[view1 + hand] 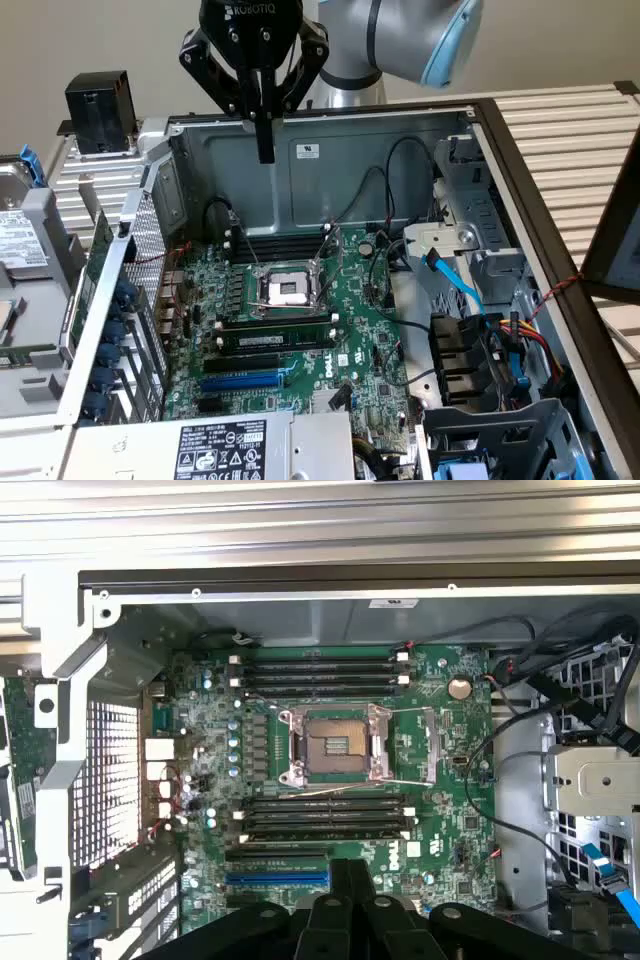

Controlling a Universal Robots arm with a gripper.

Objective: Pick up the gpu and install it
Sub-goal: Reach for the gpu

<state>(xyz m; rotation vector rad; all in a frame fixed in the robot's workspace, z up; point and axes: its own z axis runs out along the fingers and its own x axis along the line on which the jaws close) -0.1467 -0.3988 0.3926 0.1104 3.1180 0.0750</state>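
Note:
My gripper (pixel 265 150) hangs high over the motherboard in the open computer case (pixel 330 165), its fingers pressed together and holding nothing. In the wrist view the gripper (pixel 350 868) points down over the large green motherboard (pixel 440 730), close to the blue expansion slot (pixel 277 877). A green circuit card, apparently the gpu (pixel 97 262), lies outside the case against its perforated rear wall, mostly hidden. The wrist view also catches the gpu (pixel 18 765) beyond that wall. It is well apart from the gripper.
The motherboard carries a silver CPU socket (pixel 285 290), black memory slots (pixel 275 340) and the blue slot (pixel 245 380). Cables and a drive cage (pixel 490 350) crowd the exterior view's right. A black box (pixel 100 110) stands outside at the back left. A power supply (pixel 220 445) lies in front.

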